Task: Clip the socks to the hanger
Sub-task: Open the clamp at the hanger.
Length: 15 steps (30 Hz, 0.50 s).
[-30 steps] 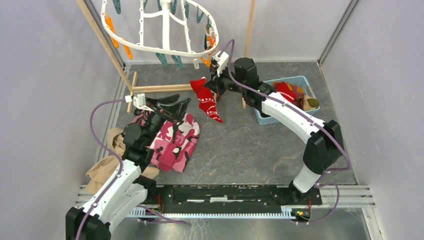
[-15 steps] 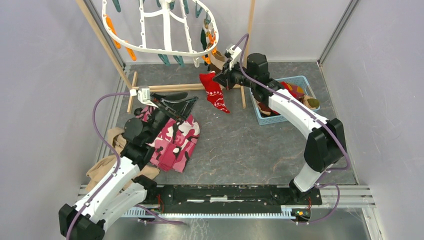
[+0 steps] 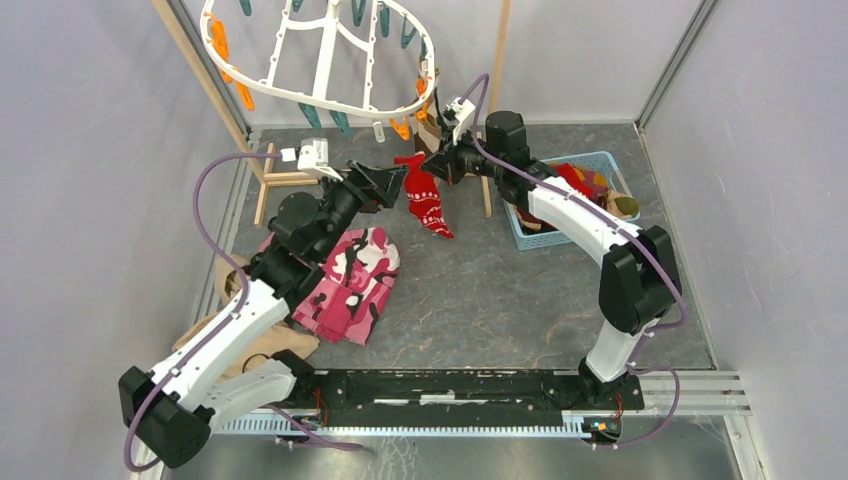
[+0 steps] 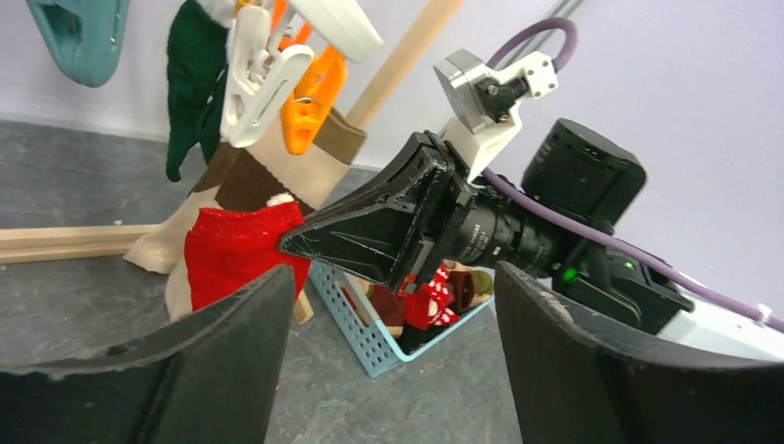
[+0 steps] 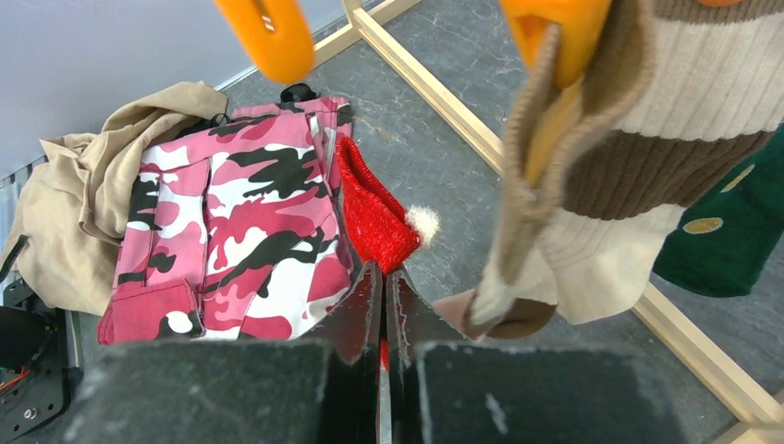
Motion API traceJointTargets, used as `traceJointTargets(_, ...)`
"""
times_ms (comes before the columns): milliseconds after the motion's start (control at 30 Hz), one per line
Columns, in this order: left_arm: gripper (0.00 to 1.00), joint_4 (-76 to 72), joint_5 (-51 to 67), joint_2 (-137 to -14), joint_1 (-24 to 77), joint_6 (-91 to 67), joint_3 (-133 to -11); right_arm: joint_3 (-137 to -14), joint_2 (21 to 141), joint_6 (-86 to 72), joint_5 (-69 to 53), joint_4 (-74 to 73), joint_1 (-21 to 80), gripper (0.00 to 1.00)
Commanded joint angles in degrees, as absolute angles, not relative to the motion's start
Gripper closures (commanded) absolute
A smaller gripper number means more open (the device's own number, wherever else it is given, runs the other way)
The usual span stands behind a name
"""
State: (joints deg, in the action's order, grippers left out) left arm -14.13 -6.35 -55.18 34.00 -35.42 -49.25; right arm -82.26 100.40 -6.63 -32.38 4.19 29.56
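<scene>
Right gripper (image 3: 434, 166), clamped on a red sock (image 3: 427, 200), faces an orange clip (image 5: 274, 37) just ahead; a clipped striped sock (image 5: 638, 139) crowds its right, left gripper (image 3: 392, 186) gaping opposite.

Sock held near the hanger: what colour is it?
The sock is red with a white pattern; clearest from the top view.

The left arm (image 3: 240, 320) goes up from its base at the near left and leans forward and to the right. The left gripper (image 3: 388, 188) points to the right. Its two fingers (image 4: 231, 333) stand wide apart with nothing between them. The right arm (image 3: 575, 215) goes far back, bends at the elbow and points left. The right gripper (image 3: 438, 165) has its fingers pressed tight together, pinching the top of a red sock (image 3: 425, 195). The two grippers face each other, tips near but not touching.
</scene>
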Motion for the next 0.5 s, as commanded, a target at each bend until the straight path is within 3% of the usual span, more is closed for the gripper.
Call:
traceJointTargets(0,0.23,-11.0,-11.1,-58.3,34.5,-30.3,-53.9,-85.7,101.2,-8.7,-33.5,6.5,29.4,1.0)
traceJointTargets(467,0.26,-8.8,-20.3,-67.0,34.6,-22.6,-62.2,-87.5,102.3,-10.0,-34.3,6.9,29.4,1.0)
